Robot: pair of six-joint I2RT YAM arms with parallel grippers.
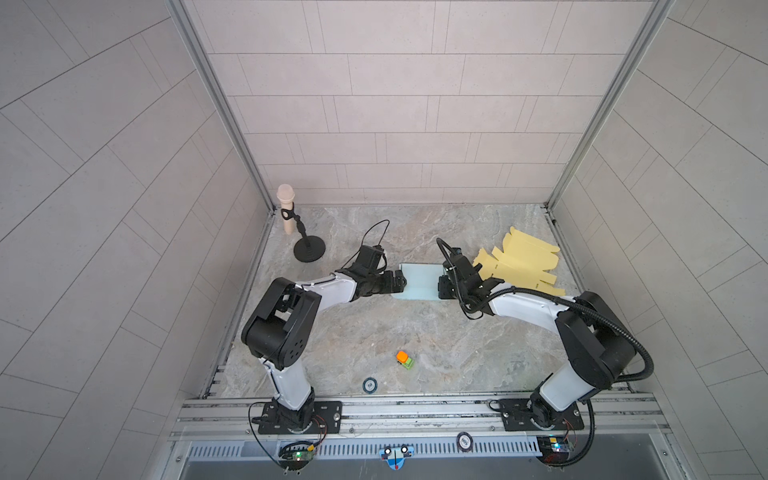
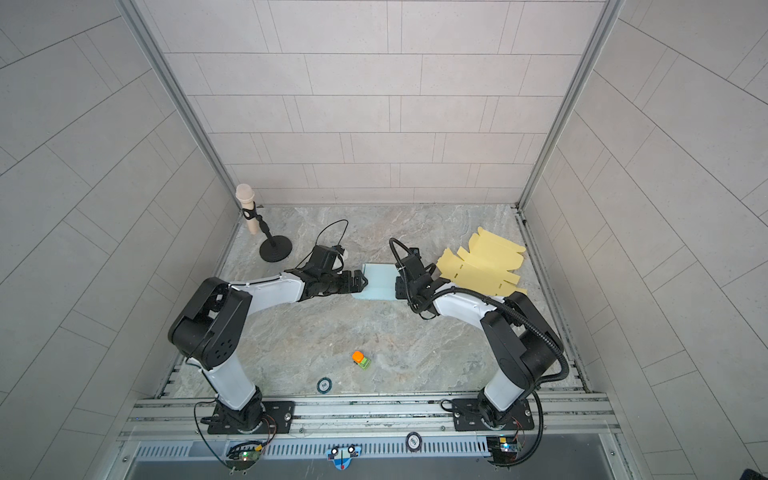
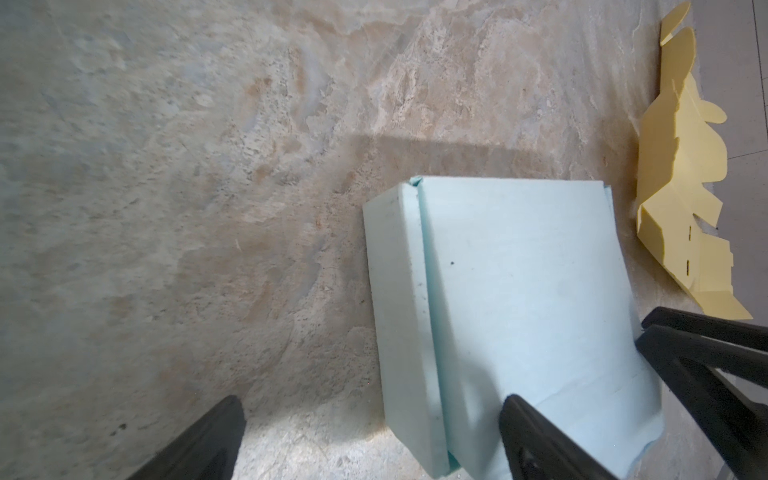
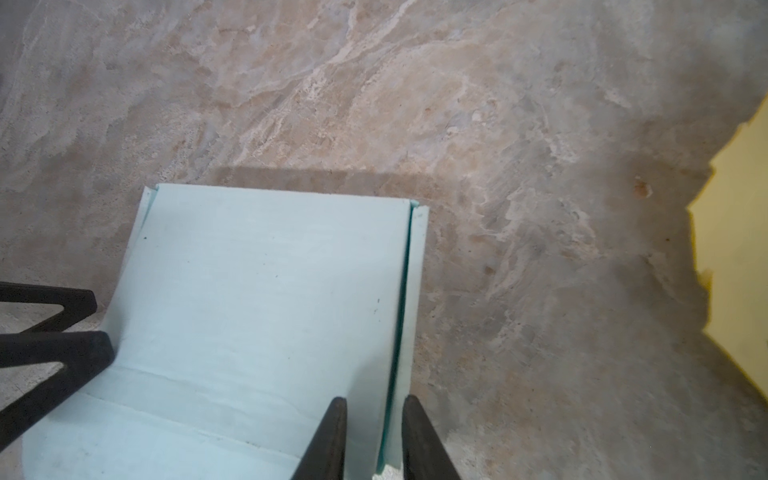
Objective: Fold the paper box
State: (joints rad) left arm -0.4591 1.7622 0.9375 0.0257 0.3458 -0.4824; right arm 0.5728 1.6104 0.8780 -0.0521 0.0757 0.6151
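The right gripper [image 1: 441, 286], in both top views, is nipped almost closed on one end of the pale blue paper box [image 1: 419, 282], likely steadying it, while the left gripper [image 1: 402, 280] gapes empty at the other; the box lies on the desk [image 1: 374, 332] nearer its far edge. In the left wrist view spread fingers [image 3: 536, 436] straddle a creased matte wall, probably to fold it; in the right wrist view slim fingers [image 4: 332, 432] flank the opposite doubled wall.
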